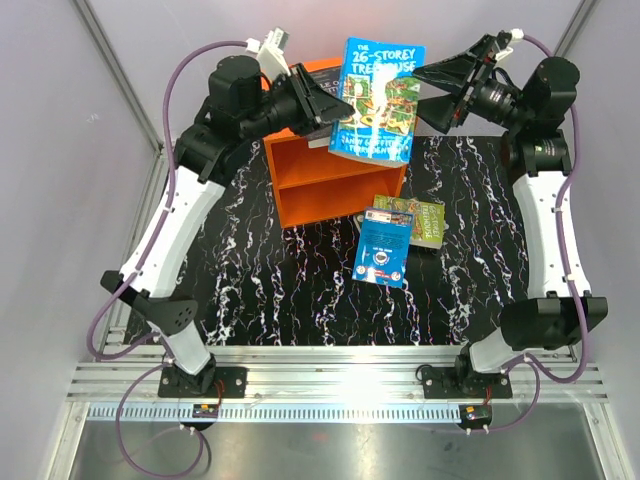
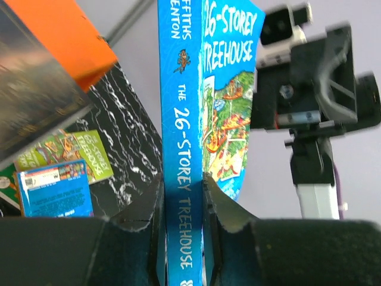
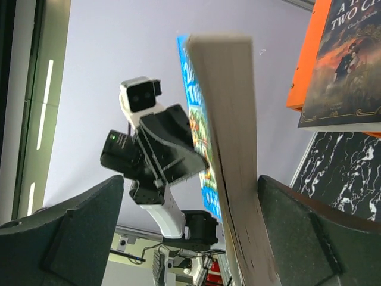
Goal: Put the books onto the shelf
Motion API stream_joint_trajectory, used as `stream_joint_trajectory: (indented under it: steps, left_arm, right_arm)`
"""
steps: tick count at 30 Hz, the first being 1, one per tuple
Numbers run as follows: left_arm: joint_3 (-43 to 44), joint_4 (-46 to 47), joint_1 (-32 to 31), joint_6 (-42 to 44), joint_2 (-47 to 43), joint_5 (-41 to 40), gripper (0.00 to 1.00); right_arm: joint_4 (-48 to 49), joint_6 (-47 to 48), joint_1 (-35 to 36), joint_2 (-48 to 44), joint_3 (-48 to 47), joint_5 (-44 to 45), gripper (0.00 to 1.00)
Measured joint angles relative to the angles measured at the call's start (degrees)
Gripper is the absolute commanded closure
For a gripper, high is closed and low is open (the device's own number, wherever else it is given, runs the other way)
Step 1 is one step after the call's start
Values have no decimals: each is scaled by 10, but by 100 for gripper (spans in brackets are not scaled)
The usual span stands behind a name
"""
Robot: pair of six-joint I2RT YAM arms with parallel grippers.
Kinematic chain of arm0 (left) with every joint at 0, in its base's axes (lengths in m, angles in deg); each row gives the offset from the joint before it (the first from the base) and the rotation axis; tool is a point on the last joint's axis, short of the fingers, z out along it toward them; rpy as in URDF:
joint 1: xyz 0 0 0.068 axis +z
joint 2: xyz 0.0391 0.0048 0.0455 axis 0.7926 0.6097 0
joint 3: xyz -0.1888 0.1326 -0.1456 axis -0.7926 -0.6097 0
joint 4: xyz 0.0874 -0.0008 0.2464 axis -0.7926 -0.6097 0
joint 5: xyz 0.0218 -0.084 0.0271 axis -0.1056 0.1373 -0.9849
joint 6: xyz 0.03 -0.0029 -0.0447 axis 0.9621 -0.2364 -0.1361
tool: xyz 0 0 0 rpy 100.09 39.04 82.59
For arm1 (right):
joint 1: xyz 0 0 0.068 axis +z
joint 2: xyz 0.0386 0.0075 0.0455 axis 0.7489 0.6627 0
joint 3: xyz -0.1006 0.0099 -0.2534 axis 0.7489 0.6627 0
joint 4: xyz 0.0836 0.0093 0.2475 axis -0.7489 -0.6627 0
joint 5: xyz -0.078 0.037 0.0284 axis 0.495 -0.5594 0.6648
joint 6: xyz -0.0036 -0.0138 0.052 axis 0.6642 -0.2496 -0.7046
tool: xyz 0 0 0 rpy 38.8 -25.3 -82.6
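A blue "26-Storey Treehouse" book (image 1: 378,100) hangs in the air above the orange shelf (image 1: 335,185). My left gripper (image 1: 335,105) is shut on its spine (image 2: 181,149), with a finger pressed against each cover. My right gripper (image 1: 435,95) stands open around the book's page edge (image 3: 232,137); both fingers (image 3: 315,232) are clear of it. A dark "A Tale of Two Cities" book (image 3: 345,65) lies on top of the shelf. A green book (image 1: 415,218) and a small blue book (image 1: 383,255) lie on the table in front of the shelf.
The shelf stands at the back middle of the black marbled table (image 1: 260,280), with its open front towards the arms. Both its compartments look bare. Grey walls close in the left, right and back.
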Motion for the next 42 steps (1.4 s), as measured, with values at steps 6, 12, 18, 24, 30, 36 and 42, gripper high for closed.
stream_joint_trajectory:
  steps: [6,12,18,24,30,36,42]
  left_arm:
    - [26,77,81,-88,62,16,100]
    - [92,112,139,-150,173,-11,100]
    - [32,115,130,-167,174,-18,100]
    - [-2,105,120,-159,153,-21,100]
    - [-24,67,125,-136,93,-35,100]
    - [-21,46,135,-113,70,-36,85]
    - [-20,-9,136,-92,71,-49,41]
  right_arm:
    - [-14,20,0,-17,38,-2,0]
    - [-61,48,0,-61,121,-2,0]
    - [-108,86,2,-75,125,-1,0]
    - [-125,103,4,-78,126,0,0]
    - [-127,110,4,-84,150,0,0]
    - [-128,111,4,-90,166,4,0]
    - [-129,115,4,-112,188,5,0]
